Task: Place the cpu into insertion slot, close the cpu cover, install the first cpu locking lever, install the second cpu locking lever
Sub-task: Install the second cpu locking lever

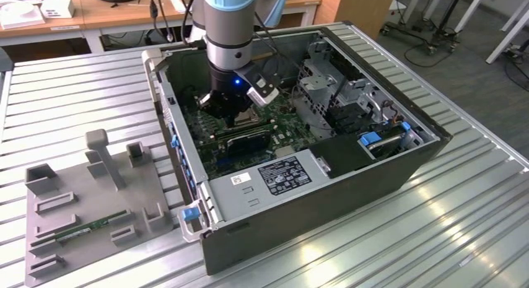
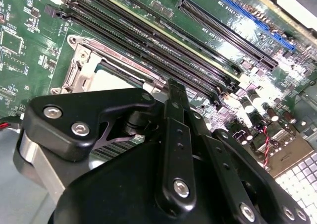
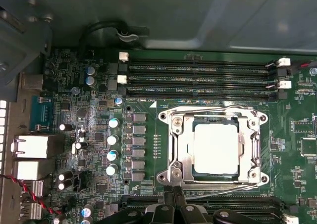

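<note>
one pincer (image 3: 172, 204) beside closed cpu cover (image 3: 173, 149), cpu (image 3: 215, 148) seated

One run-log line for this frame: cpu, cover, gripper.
cpu: seated in insertion slot | cpu cover: closed over it | gripper: fingers together, at cover's edge, holding nothing

You are looking past the black gripper (image 2: 173, 92), which is taking up the near half of the second wrist view, its fingers lying pressed together. Just beyond its tip the cpu cover (image 2: 81, 70) is lying over the pale cpu (image 2: 110, 79). Long black memory slots (image 2: 163, 50) are running across the green motherboard (image 2: 29, 40), with a blue-edged slot (image 2: 257, 17) lying farther back.
</note>
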Motion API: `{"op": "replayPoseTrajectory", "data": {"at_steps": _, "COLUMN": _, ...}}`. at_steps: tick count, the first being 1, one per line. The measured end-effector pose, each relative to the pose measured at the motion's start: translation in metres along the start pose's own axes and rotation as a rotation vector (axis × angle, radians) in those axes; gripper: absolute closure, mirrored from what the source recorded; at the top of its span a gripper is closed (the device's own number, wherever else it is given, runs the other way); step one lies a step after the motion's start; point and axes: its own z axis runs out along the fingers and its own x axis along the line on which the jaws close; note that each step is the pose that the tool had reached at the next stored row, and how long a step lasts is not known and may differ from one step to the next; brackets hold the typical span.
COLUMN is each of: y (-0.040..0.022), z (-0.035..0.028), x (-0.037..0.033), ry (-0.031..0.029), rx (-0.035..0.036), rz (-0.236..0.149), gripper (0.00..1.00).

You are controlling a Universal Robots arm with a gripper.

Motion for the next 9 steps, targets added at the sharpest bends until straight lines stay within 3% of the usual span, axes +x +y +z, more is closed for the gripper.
{"op": "replayPoseTrajectory", "data": {"at_steps": 9, "y": -0.0001, "z": 0.0025, "x": 0.0009, "ry": -0.0002, "rx": -0.0001, "rz": 0.0, "gripper": 0.89}}
